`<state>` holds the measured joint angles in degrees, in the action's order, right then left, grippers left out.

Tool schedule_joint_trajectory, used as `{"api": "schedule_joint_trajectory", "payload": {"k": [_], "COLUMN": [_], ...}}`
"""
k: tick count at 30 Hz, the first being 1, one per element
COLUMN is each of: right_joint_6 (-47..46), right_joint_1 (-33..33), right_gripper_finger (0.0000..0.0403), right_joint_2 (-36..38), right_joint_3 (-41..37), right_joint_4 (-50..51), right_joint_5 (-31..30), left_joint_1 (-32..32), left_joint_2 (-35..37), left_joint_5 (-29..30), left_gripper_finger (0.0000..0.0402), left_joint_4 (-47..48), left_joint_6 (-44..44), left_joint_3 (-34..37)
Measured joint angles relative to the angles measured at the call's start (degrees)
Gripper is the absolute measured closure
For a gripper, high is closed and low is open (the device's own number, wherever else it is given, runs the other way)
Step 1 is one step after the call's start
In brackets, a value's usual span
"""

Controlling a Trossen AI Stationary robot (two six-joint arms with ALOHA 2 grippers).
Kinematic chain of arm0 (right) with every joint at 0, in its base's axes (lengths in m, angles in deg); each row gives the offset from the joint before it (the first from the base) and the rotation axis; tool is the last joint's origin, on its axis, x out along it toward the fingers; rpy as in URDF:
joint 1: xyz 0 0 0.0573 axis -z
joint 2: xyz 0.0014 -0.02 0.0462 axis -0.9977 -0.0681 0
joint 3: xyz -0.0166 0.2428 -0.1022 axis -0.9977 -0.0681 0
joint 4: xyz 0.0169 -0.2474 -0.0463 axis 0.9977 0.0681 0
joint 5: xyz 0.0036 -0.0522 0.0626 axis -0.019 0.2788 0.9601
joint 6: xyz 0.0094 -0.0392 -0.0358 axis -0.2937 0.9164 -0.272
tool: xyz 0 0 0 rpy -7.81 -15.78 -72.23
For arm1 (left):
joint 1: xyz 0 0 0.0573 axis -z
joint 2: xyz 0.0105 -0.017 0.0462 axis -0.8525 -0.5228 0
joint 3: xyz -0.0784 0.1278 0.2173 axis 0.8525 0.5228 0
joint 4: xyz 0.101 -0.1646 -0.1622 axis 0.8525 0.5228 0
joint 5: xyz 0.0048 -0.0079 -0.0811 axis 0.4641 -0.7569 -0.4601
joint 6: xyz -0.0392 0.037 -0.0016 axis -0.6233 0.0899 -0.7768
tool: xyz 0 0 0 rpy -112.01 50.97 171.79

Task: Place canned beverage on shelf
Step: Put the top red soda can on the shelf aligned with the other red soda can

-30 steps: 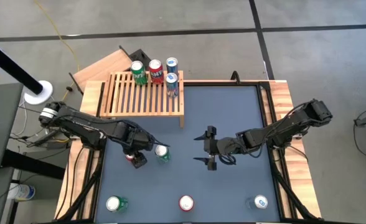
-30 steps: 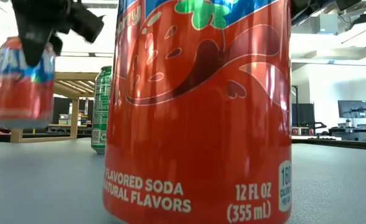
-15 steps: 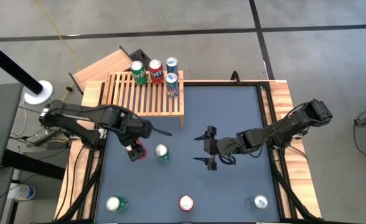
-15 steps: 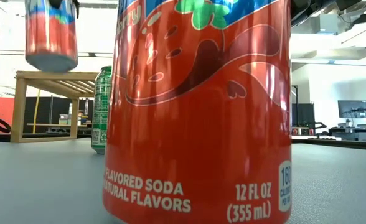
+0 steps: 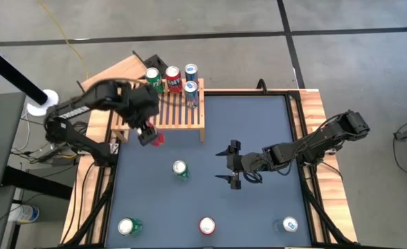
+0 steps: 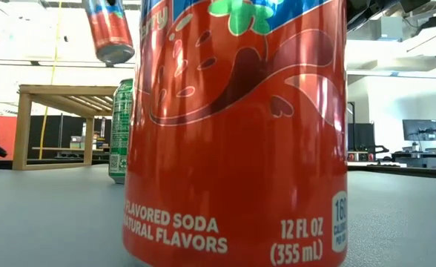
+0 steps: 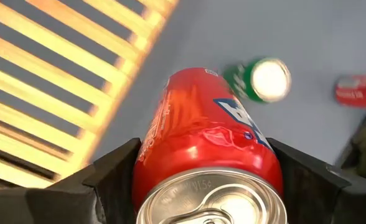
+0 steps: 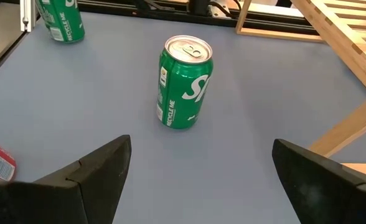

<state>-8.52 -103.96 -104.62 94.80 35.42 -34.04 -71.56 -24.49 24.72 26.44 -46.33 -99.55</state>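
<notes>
Your left gripper [image 5: 147,131] is clamped on a red soda can [image 7: 205,134] — held tilted in the air, arm bent high, over the front edge of the slatted light-wood shelf [image 5: 163,111]. Your right gripper [image 5: 232,164] waits mid-table, fingers spread, well apart.

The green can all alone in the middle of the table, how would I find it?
Start at the slatted wooden shelf at the table's far left. Just in front of it, mid-table, stands a green can upright. Unlike the three cans along the near edge, it stands alone.
</notes>
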Motion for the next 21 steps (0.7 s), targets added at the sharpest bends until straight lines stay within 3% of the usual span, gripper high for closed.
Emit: {"api": "schedule_joint_trajectory", "payload": {"k": [13, 21], "right_joint_6": [-0.1, 0.0], "right_joint_1": [0.0, 0.0], "right_gripper_finger": [0.0023, 0.0023], "right_joint_2": [0.0, 0.0], "right_joint_3": [0.0, 0.0], "right_joint_4": [0.0, 0.0], "right_joint_5": [0.0, 0.0], "left_joint_1": [-17.0, -21.9], "left_joint_2": [0.0, 0.0], "left_joint_5": [1.7, 1.5], "left_gripper_finger": [0.011, 0.011], "left_joint_4": [0.0, 0.0], "left_joint_6": [11.9, 14.7], "left_joint_3": [-0.8, -0.8]}}
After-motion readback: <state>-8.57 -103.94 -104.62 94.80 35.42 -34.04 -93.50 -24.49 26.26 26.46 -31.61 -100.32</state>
